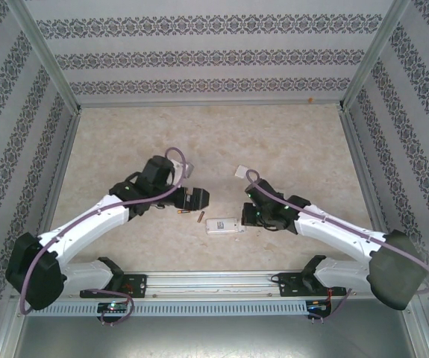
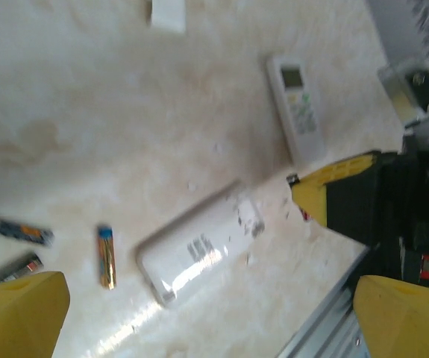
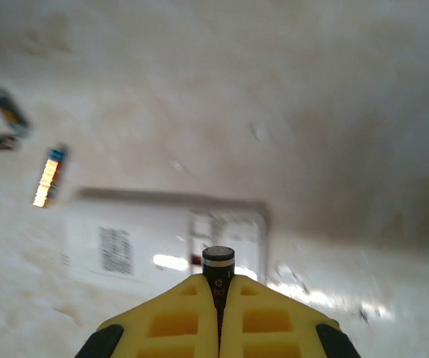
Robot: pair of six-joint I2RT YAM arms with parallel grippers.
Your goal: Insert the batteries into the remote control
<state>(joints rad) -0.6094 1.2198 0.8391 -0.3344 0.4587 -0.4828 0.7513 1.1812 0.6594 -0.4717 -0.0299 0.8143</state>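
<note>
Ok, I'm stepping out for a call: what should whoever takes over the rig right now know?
Left tool: open, empty, over the table.
Right tool: shut on one battery, above the open compartment of the remote control.
Three more batteries lie loose on the table beside the remote control.
Done: one battery picked up. Left: seat it, then load the rest.

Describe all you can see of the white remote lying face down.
The face-down remote is a white, glossy plastic-looking slab lying flat on the table, back up. It shows a grey printed label and what looks like an open battery bay at one end. The right claw, shut on a battery, is over that end; contact cannot be judged.
</note>
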